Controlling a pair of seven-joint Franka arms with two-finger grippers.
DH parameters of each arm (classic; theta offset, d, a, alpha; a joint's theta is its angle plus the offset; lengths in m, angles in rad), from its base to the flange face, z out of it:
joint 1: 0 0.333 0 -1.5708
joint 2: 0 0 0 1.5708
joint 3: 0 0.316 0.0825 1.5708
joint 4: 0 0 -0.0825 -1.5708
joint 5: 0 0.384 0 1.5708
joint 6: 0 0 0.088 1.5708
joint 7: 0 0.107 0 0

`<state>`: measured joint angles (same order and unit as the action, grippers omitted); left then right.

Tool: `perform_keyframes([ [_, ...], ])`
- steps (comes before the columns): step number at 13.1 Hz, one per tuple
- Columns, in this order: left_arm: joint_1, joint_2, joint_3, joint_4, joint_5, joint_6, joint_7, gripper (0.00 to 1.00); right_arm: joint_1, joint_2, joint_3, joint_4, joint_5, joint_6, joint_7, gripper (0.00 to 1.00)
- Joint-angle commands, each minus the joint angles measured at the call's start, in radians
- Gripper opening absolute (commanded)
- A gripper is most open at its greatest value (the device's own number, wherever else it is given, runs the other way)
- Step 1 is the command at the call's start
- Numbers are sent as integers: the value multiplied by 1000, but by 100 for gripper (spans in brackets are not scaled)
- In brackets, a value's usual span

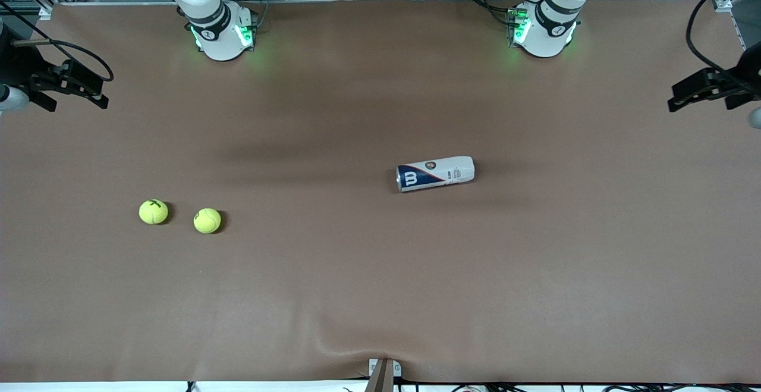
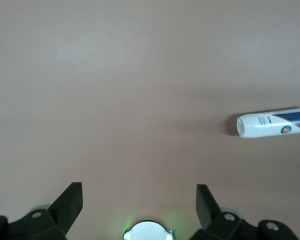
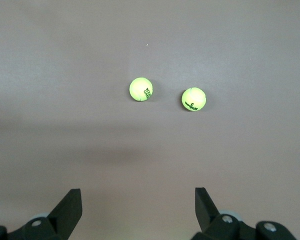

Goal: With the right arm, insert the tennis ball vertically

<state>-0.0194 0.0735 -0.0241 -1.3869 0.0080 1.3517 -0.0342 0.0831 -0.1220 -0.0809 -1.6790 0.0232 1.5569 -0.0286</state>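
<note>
Two yellow-green tennis balls lie on the brown table toward the right arm's end, one (image 1: pixel 153 212) beside the other (image 1: pixel 207 220). Both show in the right wrist view (image 3: pixel 193 99) (image 3: pixel 140 89). A white and dark-blue ball can (image 1: pixel 435 173) lies on its side near the table's middle and shows in the left wrist view (image 2: pixel 272 123). My right gripper (image 3: pixel 138 196) is open and empty, high over bare table, well apart from the balls. My left gripper (image 2: pixel 139 192) is open and empty, high over bare table beside the can. Both grippers show in the front view.
The right arm's base (image 1: pixel 221 35) and the left arm's base (image 1: pixel 544 32) stand along the table's edge farthest from the front camera. My black grippers stick in over each end of the table (image 1: pixel 65 82) (image 1: pixel 710 88). A small clamp (image 1: pixel 383 371) sits at the nearest edge.
</note>
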Motion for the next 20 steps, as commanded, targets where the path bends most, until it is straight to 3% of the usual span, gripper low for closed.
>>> perform_keyframes([
  [1, -33, 14, -3, -21, -17, 12, 121, 100, -2, 12, 1, 18, 12, -9, -11, 100],
  [5, -140, 71, -39, -23, -2, 18, 286, 100, -3, 18, -2, -2, 11, -8, -2, 100],
  [9, -285, 112, -56, -69, 85, 142, 408, 100, -6, 36, -5, -35, 9, 31, -1, 100],
  [13, -448, 141, -56, -178, 157, 285, 431, 100, -8, 54, -5, -45, 9, 70, -5, 100],
  [15, -523, 182, -56, -211, 178, 343, 424, 100, -5, 80, -5, -94, 9, 161, -8, 100],
  [20, -620, 334, -54, -212, 188, 389, 325, 100, 7, 192, -3, -108, 9, 271, -8, 100],
])
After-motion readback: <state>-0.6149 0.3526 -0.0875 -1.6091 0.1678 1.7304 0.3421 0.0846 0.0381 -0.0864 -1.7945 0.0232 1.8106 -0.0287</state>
